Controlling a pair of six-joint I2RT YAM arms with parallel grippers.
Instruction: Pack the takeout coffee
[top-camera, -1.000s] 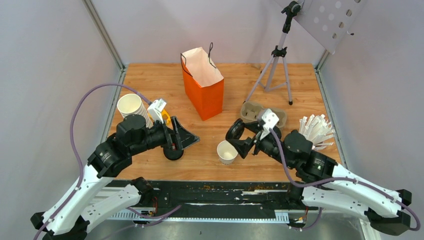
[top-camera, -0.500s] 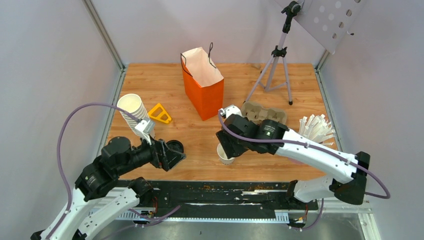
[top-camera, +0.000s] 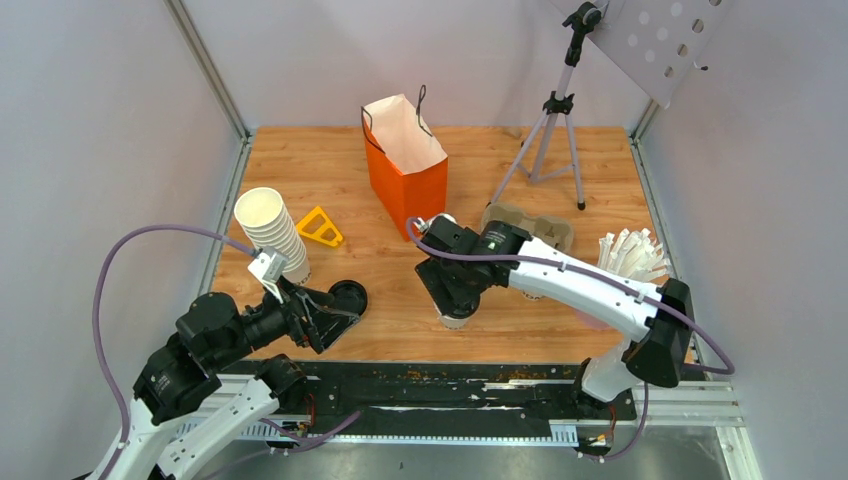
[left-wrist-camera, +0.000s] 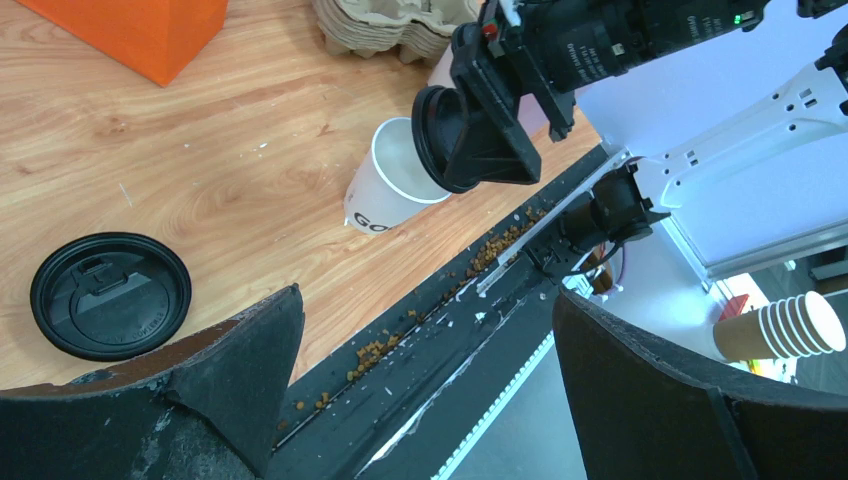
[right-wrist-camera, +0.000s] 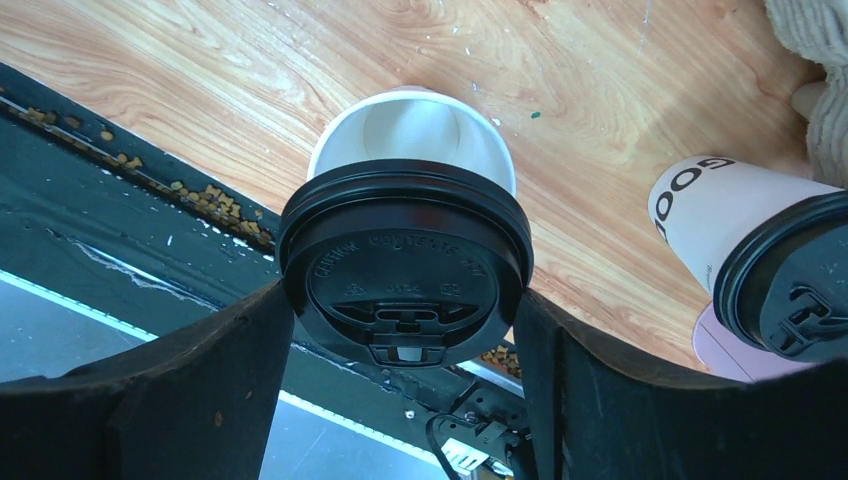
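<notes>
Black plastic sits clamped in the right gripper (right-wrist-camera: 405, 290): its fingers are shut against the sides of a round coffee lid (right-wrist-camera: 405, 262), held right over the mouth of an open white paper cup (left-wrist-camera: 390, 190). The lid hides the near half of the rim, and whether it touches the rim I cannot tell. That cup stands upright at 6 o'clock on the wooden table (top-camera: 310, 160), close to the front edge, and from above the right wrist covers most of it. A capped cup (right-wrist-camera: 745, 225), its lid already on, stands upright at 3 o'clock of the open one. The left gripper (left-wrist-camera: 425, 300) is spread wide with nothing between its fingers, held high at 9 o'clock of the cup, just beside a loose lid (top-camera: 349, 296) lying flat on the wood. The orange paper bag (top-camera: 405, 172) stands open at 11 o'clock, a cardboard cup carrier (top-camera: 528, 226) at 2 o'clock, and a stack of lidless cups (top-camera: 270, 230) at 10 o'clock.
</notes>
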